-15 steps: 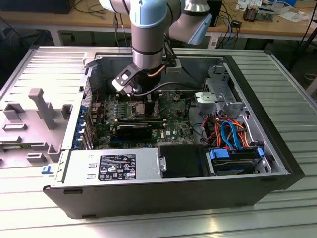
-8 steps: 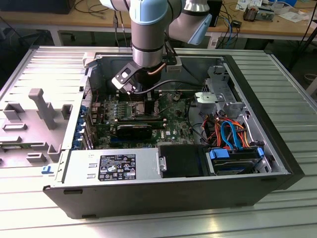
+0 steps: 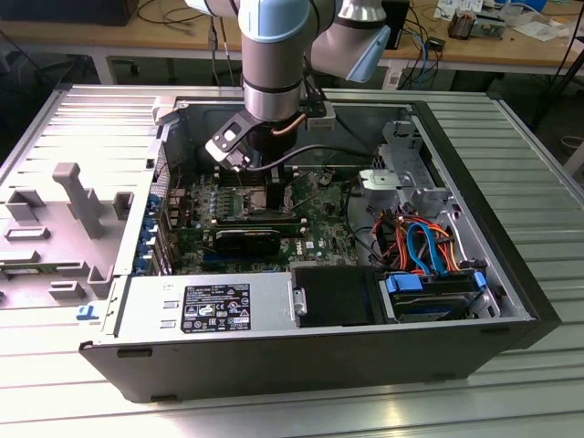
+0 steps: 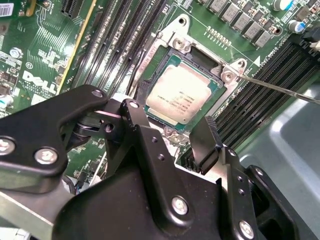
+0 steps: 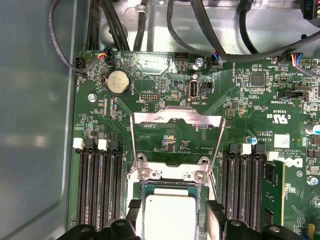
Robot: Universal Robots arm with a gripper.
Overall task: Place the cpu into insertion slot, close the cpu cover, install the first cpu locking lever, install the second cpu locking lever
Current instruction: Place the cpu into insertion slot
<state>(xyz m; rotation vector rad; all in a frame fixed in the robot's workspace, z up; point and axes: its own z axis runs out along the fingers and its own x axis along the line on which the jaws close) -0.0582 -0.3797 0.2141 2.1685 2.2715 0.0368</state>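
Note:
The cpu (image 4: 182, 95), a silver-topped square chip, lies flat in the insertion slot (image 4: 227, 75) on the green motherboard; I also see this cpu (image 5: 170, 212) in the first wrist view. My gripper (image 4: 170, 131) hovers just above it, open. Its black fingertips (image 5: 215, 209) stand on either side of the chip with a gap, not touching it. The cpu cover (image 5: 170, 119), a silver frame, is swung back open from its hinge, with the board showing through its opening. A thin lever rod (image 4: 280, 90) sticks out from the socket corner. In the exterior view the arm (image 3: 271, 100) reaches down into the open computer case.
Black memory slots (image 5: 97, 185) flank the socket on both sides. Cables (image 5: 115, 25) and a coin battery (image 5: 119, 81) lie past the cover. The case holds a power supply (image 3: 210, 306), drives with orange and blue cables (image 3: 424, 246), and a metal wall (image 5: 35, 125).

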